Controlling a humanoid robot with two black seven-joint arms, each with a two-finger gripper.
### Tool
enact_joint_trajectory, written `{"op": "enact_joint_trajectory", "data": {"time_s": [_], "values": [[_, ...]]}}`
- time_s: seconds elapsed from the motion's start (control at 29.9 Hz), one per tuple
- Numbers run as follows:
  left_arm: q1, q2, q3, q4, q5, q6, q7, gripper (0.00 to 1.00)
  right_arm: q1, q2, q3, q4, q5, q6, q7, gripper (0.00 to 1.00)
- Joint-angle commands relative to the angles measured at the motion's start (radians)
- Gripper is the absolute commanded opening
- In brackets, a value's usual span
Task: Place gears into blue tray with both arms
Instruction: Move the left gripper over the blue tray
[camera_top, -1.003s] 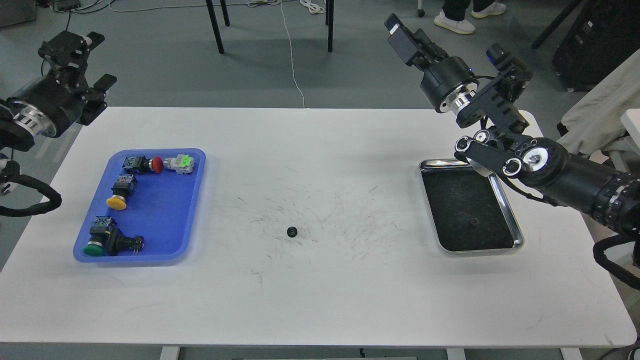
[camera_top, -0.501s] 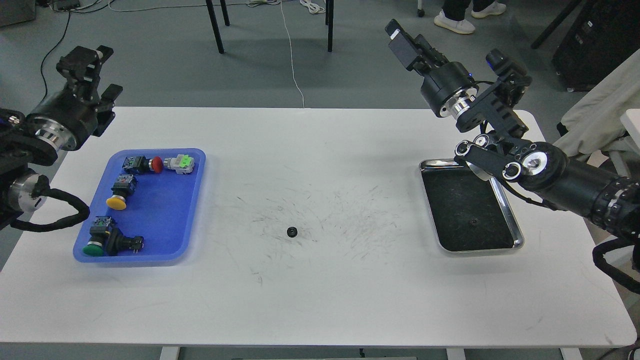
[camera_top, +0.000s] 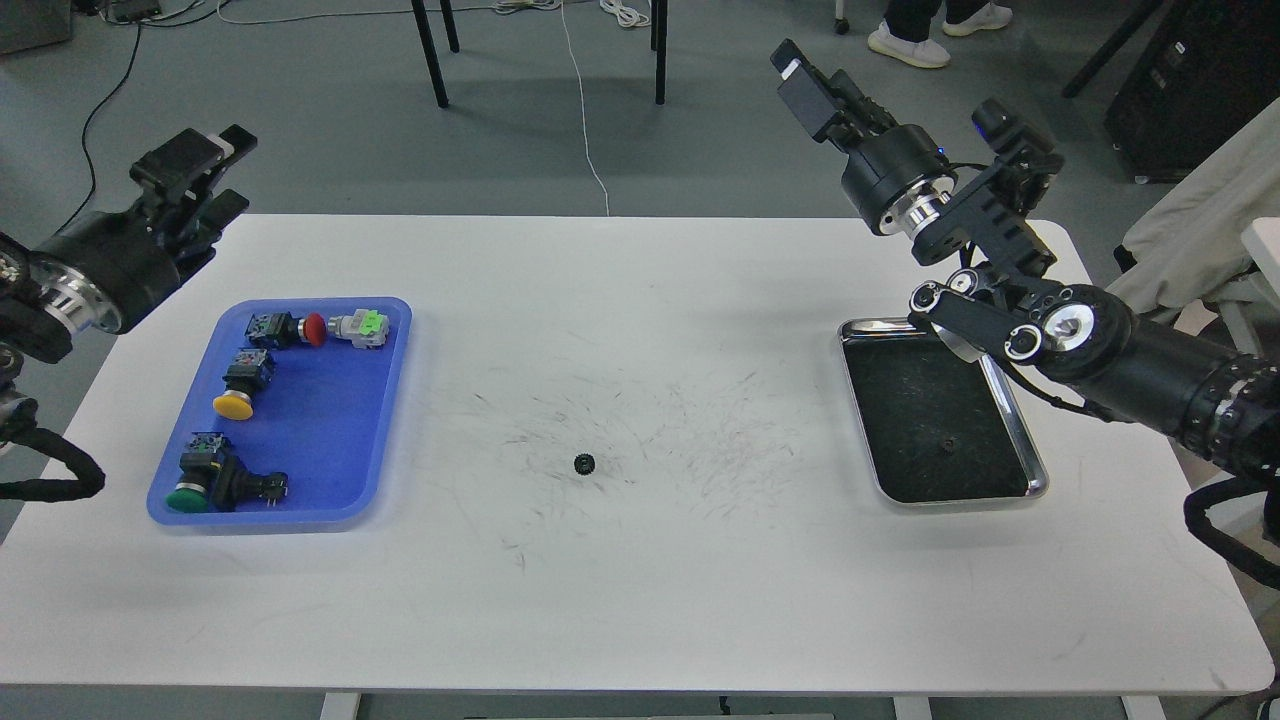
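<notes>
A: Any readable labels?
B: None legible. One gear (camera_top: 584, 463) lies mid-tabletop (camera_top: 640, 600), another (camera_top: 945, 444) in the silver tray (camera_top: 1036, 470), well apart from the blue tray (camera_top: 330, 440).
A: Hands?
B: Left hand (camera_top: 205, 160) and right hand (camera_top: 805, 80): can't tell either's grip.

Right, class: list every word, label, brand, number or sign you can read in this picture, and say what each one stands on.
No text can be read anywhere in this view.
Switches in the blue tray: any markings on the green-tagged switch and the others are too small and blurred to read.
Silver tray: no label visible.
Gear on the table: no marking visible.
Both arms: no legible print.
</notes>
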Motion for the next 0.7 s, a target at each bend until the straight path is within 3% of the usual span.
{"op": "enact_joint_trajectory", "data": {"time_s": [0.0, 0.23, 0.57, 0.67], "values": [[-0.019, 0.011, 0.030, 0.028, 0.193, -0.010, 0.000, 0.84, 0.002, 0.000, 0.000, 0.000, 0.000, 0.000, 0.000, 0.92], [-0.139, 0.046, 0.216, 0.028, 0.347, 0.000, 0.000, 0.84, 0.000, -0.001, 0.000, -0.003, 0.000, 0.000, 0.002, 0.92], [-0.246, 0.045, 0.397, -0.038, 0.596, 0.061, 0.000, 0.84, 0.002, 0.000, 0.000, -0.005, 0.000, 0.000, 0.002, 0.92], [-0.280, 0.046, 0.480, -0.071, 0.656, 0.113, 0.000, 0.84, 0.000, 0.000, 0.000, -0.006, 0.000, 0.000, 0.002, 0.92]]}}
